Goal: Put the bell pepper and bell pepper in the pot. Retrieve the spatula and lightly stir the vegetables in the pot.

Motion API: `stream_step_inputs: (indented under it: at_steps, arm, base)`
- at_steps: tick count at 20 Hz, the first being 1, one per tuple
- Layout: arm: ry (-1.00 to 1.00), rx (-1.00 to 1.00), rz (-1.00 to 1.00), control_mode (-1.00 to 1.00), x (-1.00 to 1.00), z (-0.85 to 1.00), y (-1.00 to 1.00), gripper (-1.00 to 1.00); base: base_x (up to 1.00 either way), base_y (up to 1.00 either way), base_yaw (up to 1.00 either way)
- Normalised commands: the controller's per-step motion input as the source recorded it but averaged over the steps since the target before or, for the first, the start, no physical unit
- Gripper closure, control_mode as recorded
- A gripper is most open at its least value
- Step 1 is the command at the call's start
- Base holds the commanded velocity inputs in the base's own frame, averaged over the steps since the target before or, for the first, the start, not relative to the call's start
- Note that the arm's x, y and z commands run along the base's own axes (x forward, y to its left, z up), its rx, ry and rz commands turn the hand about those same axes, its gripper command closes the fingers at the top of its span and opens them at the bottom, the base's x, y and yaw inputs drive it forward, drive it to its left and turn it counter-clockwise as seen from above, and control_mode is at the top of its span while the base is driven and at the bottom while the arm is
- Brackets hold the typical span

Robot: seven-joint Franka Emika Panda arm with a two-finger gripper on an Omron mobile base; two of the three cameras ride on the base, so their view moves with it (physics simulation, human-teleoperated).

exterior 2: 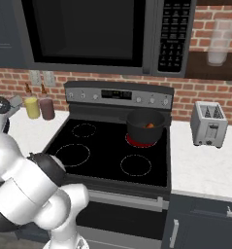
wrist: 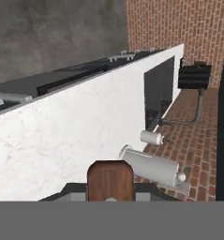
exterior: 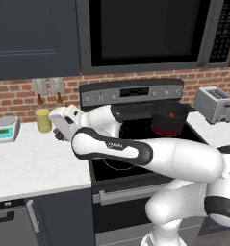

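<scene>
My gripper point(wrist: 110, 197) is clamped tight on the spatula point(wrist: 110, 180), its reddish-brown handle rising between my fingertips at 6 o'clock in the hand view. From the right base view, the pot point(exterior 2: 145, 126) sits on the stove's back right burner, at 3 o'clock, with a bell pepper point(exterior 2: 150, 125) inside.

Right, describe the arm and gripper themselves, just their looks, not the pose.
The arm is glossy white, made of rounded, bulging segments joined by dark grey-black bands at the joints. Small white lettering marks one link in the left base view, too small to read. No loose cables show. The gripper has small dark finger tips on a squarish white hand.
</scene>
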Motion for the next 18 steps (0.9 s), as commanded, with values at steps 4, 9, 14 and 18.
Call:
stream_step_inputs:
  at_steps: [4,9,14,18]
  arm:
    - [0.37,0.49,-0.37,-1.00,-0.29,0.72,-0.61,1.00]
    - [0.37,0.49,-0.41,-1.00,-0.32,0.65,-0.86,1.00]
    - [0.34,0.48,-0.43,-1.00,-0.36,0.58,-0.82,1.00]
    - [0.31,0.48,-0.43,-1.00,-0.28,0.61,-0.74,1.00]
  base:
    - [0.00,0.00,0.00]
    - [0.00,0.00,0.00]
    - [0.00,0.00,0.00]
    - [0.00,0.00,0.00]
